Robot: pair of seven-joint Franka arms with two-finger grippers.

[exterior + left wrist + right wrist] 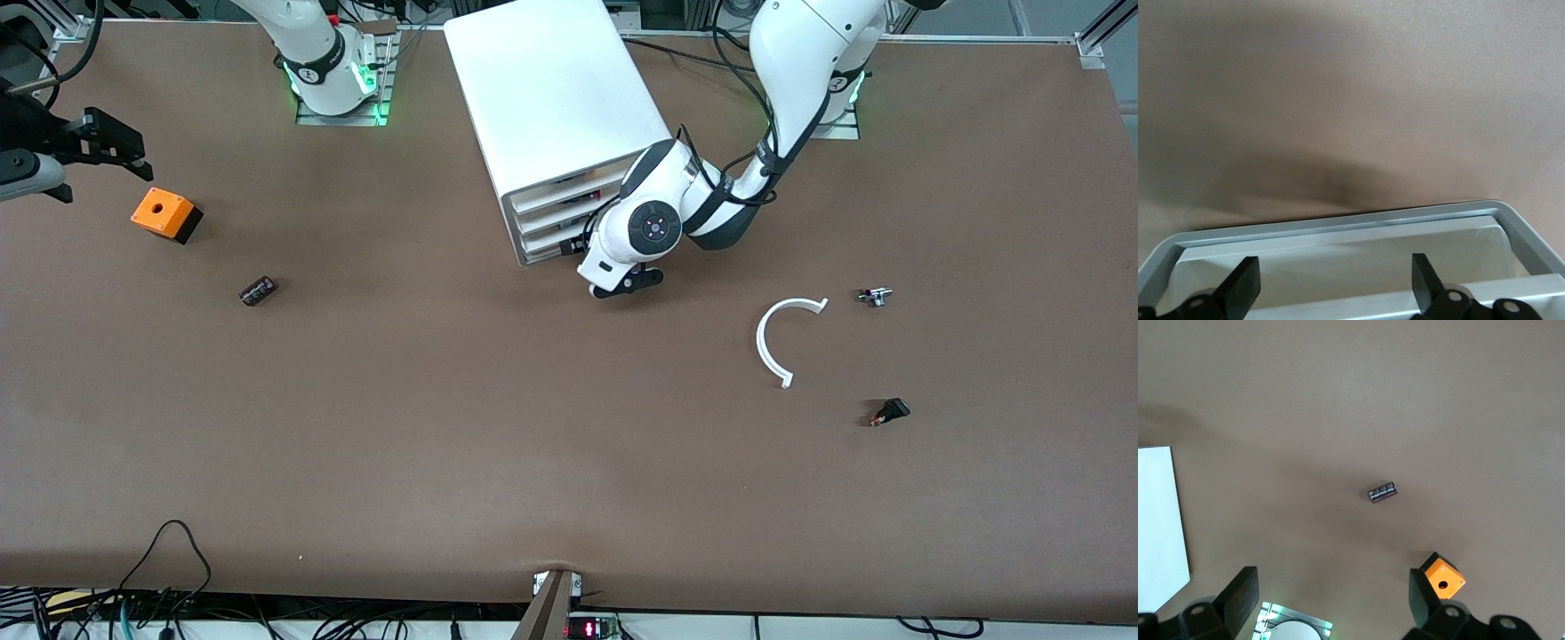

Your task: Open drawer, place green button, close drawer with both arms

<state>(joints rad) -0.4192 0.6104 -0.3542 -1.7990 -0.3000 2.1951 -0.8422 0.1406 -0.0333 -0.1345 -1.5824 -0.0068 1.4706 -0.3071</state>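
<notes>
The white cabinet (551, 98) stands at the robots' edge of the table, its three drawers facing the front camera. All three look pushed in. My left gripper (569, 247) is at the front of the lowest drawer (540, 253). In the left wrist view this gripper (1335, 287) is open, and the white drawer front (1338, 257) lies between its fingers (1245, 283). A small dark piece lies toward the right arm's end, also seen in the right wrist view (1381, 492). My right gripper (107, 156) hangs open and empty over the table's edge there, above the orange box.
An orange box with a hole (164, 213) (1441, 577) sits near the small dark piece. Toward the left arm's end lie a white curved strip (782, 342), a small silvery part (876, 296) and a black switch with a red tip (889, 412).
</notes>
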